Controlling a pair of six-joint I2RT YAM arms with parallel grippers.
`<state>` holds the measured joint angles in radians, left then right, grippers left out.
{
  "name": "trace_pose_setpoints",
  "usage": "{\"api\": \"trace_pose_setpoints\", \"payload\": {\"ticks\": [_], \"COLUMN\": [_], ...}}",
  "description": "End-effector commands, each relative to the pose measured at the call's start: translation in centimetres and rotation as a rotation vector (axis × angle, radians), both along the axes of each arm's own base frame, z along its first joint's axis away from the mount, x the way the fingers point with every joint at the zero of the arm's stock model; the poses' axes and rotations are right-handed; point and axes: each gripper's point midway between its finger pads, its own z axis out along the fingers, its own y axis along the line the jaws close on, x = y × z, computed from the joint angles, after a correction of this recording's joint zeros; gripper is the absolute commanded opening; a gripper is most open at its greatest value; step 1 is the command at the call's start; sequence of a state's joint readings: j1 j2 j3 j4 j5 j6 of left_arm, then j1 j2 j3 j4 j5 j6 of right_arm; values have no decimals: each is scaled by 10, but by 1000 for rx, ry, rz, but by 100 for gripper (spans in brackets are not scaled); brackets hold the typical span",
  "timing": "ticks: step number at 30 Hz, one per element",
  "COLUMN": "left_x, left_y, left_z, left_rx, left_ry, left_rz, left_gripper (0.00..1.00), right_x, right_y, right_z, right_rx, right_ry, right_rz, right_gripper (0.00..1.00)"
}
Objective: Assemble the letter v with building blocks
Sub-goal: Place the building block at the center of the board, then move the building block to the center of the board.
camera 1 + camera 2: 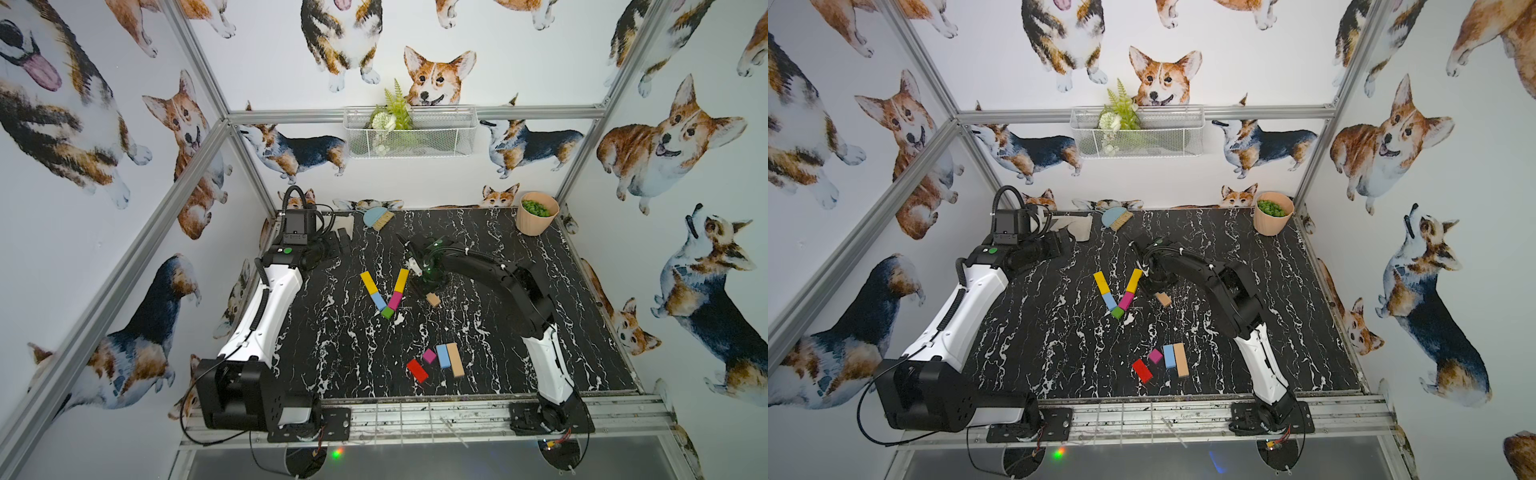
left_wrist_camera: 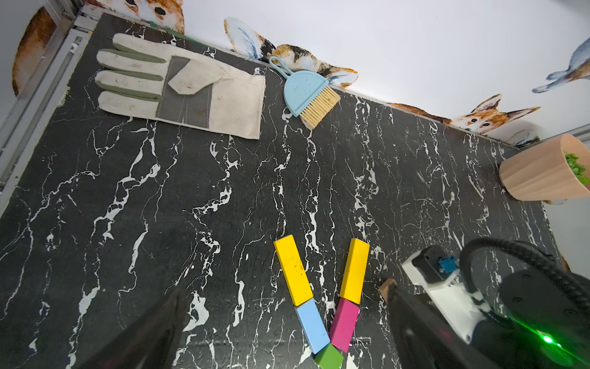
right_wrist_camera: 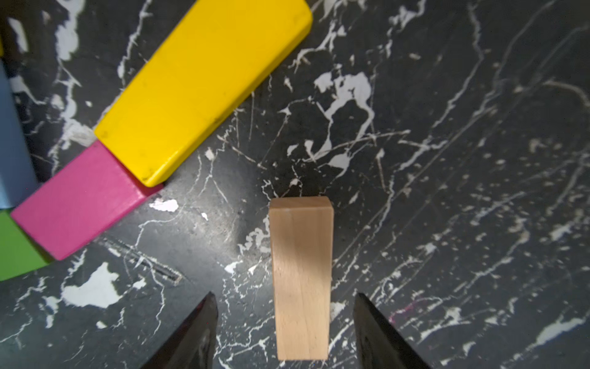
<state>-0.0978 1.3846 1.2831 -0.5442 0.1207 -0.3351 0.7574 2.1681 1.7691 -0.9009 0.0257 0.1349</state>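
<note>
- A black marble-patterned table (image 1: 498, 332) carries wooden building blocks, two robot arms and a few household items.
- Five blocks lie flat near the middle of the table and form a letter V.
- The V's left stroke is a left yellow bar (image 1: 368, 282) joined end to end with a light blue block (image 1: 378, 301).
- Its right stroke is a right yellow bar (image 1: 401, 280) joined to a magenta block (image 1: 394, 300).
- A green block (image 1: 387, 313) sits at the point of the V, on the side nearest the arm bases.
- A short tan block (image 3: 301, 278) lies alone just to the right of the V, not touching it.
- The right gripper (image 3: 284, 300) hangs over this tan block, its fingers parted with a gap on each side, so it grips nothing.
- The left gripper (image 2: 284, 289) is toward the far left of the table, its fingers spread wide and holding nothing.
- Four spare blocks lie close together near the front edge: a red block (image 1: 417, 370), a small magenta block (image 1: 429, 356), a light blue bar (image 1: 444, 355) and a long tan bar (image 1: 455, 360). The last two lie side by side.
- A white wire basket (image 1: 436, 137) hangs on the back wall and holds a fern with white flowers (image 1: 390, 112) at its left end.
- A peach ribbed pot (image 1: 534, 226) stands in the far right corner and holds a green leafy plant (image 1: 536, 208).
- A work glove (image 2: 178, 86) and a small blue brush (image 2: 306, 92) lie along the far edge.
</note>
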Motion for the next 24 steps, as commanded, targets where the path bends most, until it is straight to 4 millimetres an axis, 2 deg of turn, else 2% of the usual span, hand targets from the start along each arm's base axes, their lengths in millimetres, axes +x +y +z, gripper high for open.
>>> {"api": "trace_pose_setpoints", "payload": {"ticks": [1, 5, 10, 14, 17, 20, 24], "left_x": [3, 2, 2, 2, 3, 2, 3], "left_y": [2, 2, 2, 1, 1, 2, 2], "left_z": [7, 8, 9, 8, 7, 6, 6], "left_rx": [7, 6, 7, 3, -1, 5, 2], "left_ry": [-34, -34, -33, -29, -26, -26, -25], "left_rz": [1, 1, 3, -1, 0, 4, 2], "left_gripper": [100, 100, 100, 100, 100, 100, 100], "right_x": [-5, -33, -86, -122, -142, -159, -191], "right_y": [1, -11, -24, -31, -32, -37, -41], "right_z": [15, 29, 45, 55, 64, 66, 59], "right_rx": [51, 67, 95, 140, 179, 154, 178], "right_ry": [-27, -41, -13, 18, 34, 25, 73], "right_rz": [-69, -89, -103, -110, -121, -113, -142], "right_gripper": [71, 71, 73, 78, 87, 95, 97]}}
